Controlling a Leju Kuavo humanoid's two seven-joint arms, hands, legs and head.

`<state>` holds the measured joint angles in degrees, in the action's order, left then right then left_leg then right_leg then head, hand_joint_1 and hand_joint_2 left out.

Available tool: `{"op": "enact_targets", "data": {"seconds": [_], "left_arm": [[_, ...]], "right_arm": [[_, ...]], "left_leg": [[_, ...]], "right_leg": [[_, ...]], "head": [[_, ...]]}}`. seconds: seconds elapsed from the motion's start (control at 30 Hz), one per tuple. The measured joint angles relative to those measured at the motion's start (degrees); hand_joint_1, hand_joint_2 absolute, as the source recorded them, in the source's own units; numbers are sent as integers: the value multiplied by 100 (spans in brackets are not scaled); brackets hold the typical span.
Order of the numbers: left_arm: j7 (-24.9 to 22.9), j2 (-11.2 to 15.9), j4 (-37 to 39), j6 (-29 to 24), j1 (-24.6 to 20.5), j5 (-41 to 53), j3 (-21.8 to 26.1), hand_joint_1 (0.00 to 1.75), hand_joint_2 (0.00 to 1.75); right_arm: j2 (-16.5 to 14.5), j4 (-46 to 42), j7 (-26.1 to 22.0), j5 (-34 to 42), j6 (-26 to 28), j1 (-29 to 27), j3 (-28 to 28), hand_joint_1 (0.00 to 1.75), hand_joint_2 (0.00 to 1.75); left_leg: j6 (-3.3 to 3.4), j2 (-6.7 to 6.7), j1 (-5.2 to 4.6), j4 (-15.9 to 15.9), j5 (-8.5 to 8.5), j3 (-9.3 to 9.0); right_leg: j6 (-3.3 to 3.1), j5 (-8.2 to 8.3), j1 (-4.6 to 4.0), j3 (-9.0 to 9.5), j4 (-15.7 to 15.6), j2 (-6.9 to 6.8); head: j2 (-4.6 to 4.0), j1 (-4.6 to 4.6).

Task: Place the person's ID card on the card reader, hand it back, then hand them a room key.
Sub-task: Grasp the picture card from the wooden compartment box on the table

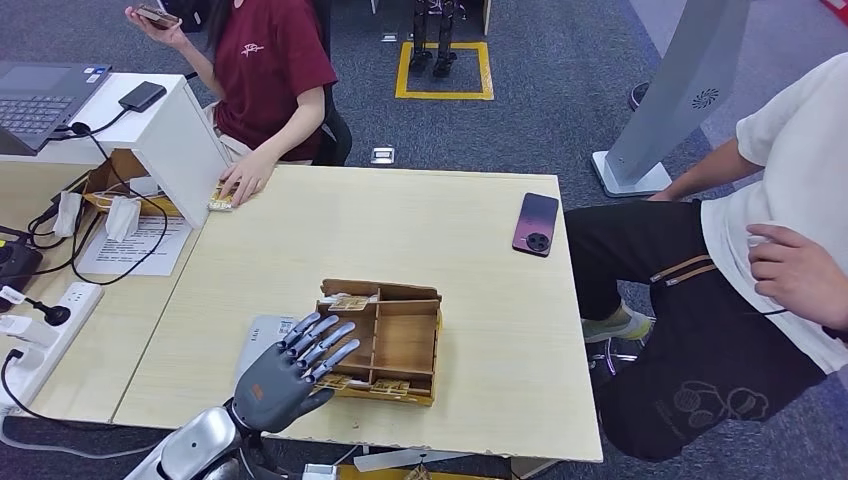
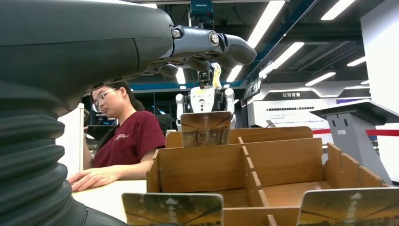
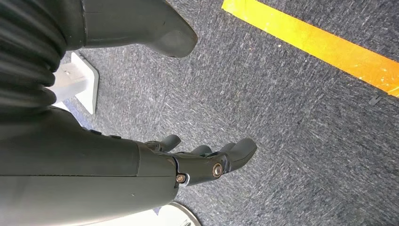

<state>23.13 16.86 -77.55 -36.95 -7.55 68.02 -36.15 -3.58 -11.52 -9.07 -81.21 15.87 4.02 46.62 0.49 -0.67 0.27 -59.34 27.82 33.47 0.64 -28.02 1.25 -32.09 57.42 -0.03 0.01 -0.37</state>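
In the head view, the left robot hand [image 1: 290, 370] is seen above the near edge of the pale wooden surface [image 1: 470, 240], its fingers spread apart and holding nothing. The fingers reach over the left side of a light brown wooden tray with compartments [image 1: 405, 345], in which small printed room key cards [image 1: 350, 302] are kept. A flat grey card reader [image 1: 258, 340] lies just beside the tray, partly hidden under the hand. No ID card is seen on it. A person in a dark red shirt [image 1: 270, 60] sits at the far side, one hand resting on a small card-like thing [image 1: 220, 198]; whether this is the ID card cannot be told. A dark smartphone [image 1: 536, 223] lies well apart.

In the left wrist view, the fingers [image 2: 211, 44] are stretched above an upright key card [image 2: 206, 128] in the tray, not touching it.

In the right wrist view, the right robot hand [image 3: 207, 162] hangs over the grey carpet floor [image 3: 306, 122], fingers held out nearly straight, nothing held.

It is judged that the reader steps are probably finished and the key is not yet taken.
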Motion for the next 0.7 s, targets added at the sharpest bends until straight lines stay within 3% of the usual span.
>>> {"op": "enact_targets", "data": {"seconds": [0.7], "left_arm": [[61, 160, 12, 27, 0, -173, -4, 0, 175]], "right_arm": [[7, 0, -9, -1, 8, -1, 21, 0, 175]], "left_leg": [[0, 0, 0, 0, 0, 0]], "right_leg": [[0, 0, 0, 0, 0, 0]], "head": [[-1, 0]]}}
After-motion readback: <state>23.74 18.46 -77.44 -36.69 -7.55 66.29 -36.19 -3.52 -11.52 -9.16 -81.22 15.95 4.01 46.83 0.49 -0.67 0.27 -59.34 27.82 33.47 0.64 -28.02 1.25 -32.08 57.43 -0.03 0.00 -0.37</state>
